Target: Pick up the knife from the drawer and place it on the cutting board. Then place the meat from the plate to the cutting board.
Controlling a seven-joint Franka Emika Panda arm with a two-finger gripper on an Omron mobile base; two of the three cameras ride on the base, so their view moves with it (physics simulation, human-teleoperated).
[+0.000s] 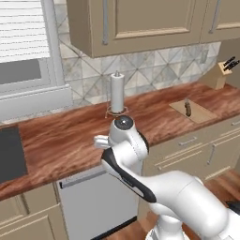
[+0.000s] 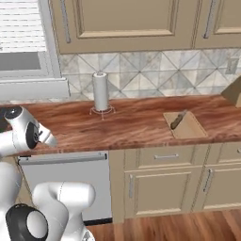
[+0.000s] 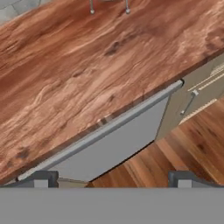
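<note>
The light tan cutting board (image 1: pixel 199 112) (image 2: pixel 190 127) lies flat on the wooden counter, far right of the arm. On it rests a slim dark thing, brown at one end and greyish at the other, which looks like the knife (image 1: pixel 188 108) (image 2: pixel 177 121). Below the board, a beige drawer (image 1: pixel 187 140) (image 2: pixel 162 156) with a silver bar handle is shut. The meat and the plate are out of view. In the hand view my gripper (image 3: pixel 113 179) is open with nothing between its fingertips (image 3: pixel 41 179). It hangs over the counter's front edge, well left of the board.
A paper towel roll (image 1: pixel 116 91) (image 2: pixel 100 92) stands at the back of the counter. A grey dishwasher front (image 1: pixel 93 201) (image 2: pixel 66 183) (image 3: pixel 118 144) sits under the counter edge below my hand. A wooden knife block (image 1: pixel 219 72) stands far right. A dark panel (image 1: pixel 9 154) lies at the left.
</note>
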